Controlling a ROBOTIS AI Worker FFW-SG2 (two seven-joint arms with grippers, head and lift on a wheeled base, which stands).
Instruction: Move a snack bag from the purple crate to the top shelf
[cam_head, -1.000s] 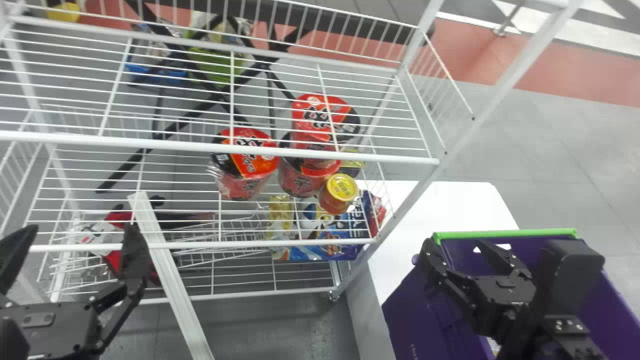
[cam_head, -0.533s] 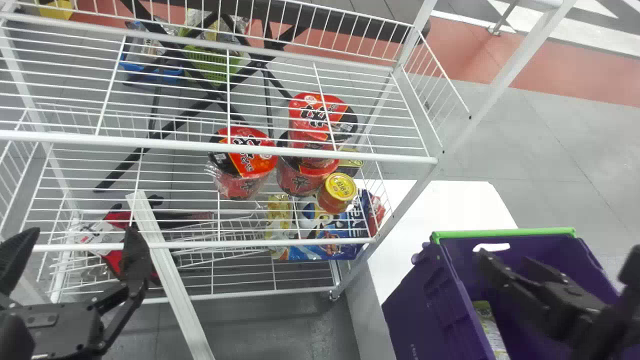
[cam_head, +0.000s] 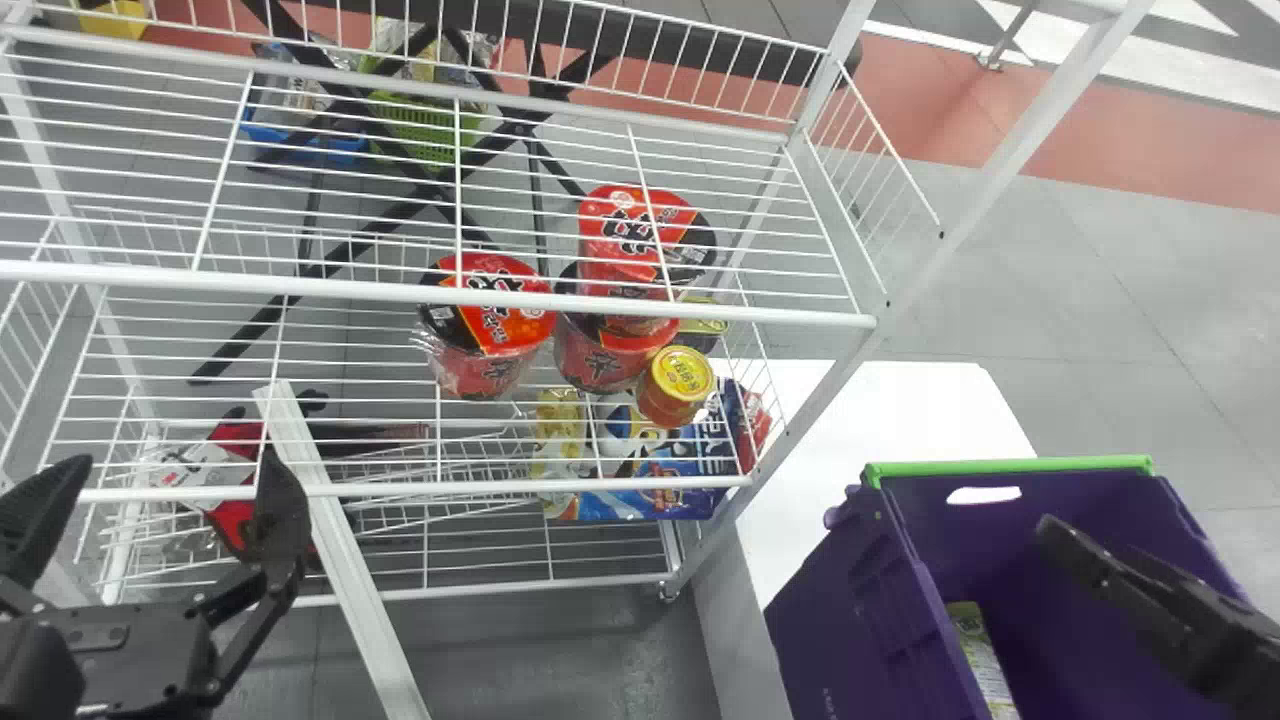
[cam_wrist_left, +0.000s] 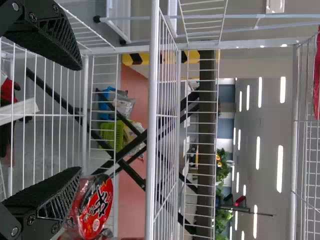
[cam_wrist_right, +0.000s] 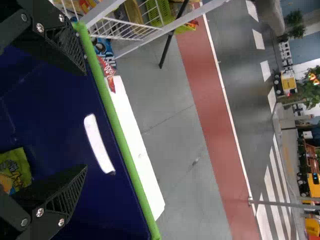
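Over the purple crate (cam_head: 1010, 466), toward its right side, my right gripper (cam_head: 1150, 590) hangs with one finger showing. A yellow-green snack bag (cam_head: 978, 645) lies inside by the crate's left wall. From the right wrist view, my right gripper (cam_wrist_right: 84, 120) is open with nothing between its fingers; the green snack bag (cam_wrist_right: 15, 167) lies beyond, beside the lower finger. My left gripper (cam_head: 170, 500) is parked open at the white rack's lower left; in the left wrist view this gripper (cam_wrist_left: 79, 119) holds nothing. The top shelf (cam_head: 300, 288) is bare white wire.
Red noodle cups (cam_head: 490, 320) and a yellow-lidded jar (cam_head: 677, 385) stand on the shelf below, with a blue snack bag (cam_head: 640, 490) lower down. A slanted rack post (cam_head: 905, 270) rises between the shelves and the crate. A white table (cam_head: 900, 420) stands behind the crate.
My right gripper has moved to the right over the crate, uncovering the bag by the left wall and the handle hole. My left arm has barely shifted.
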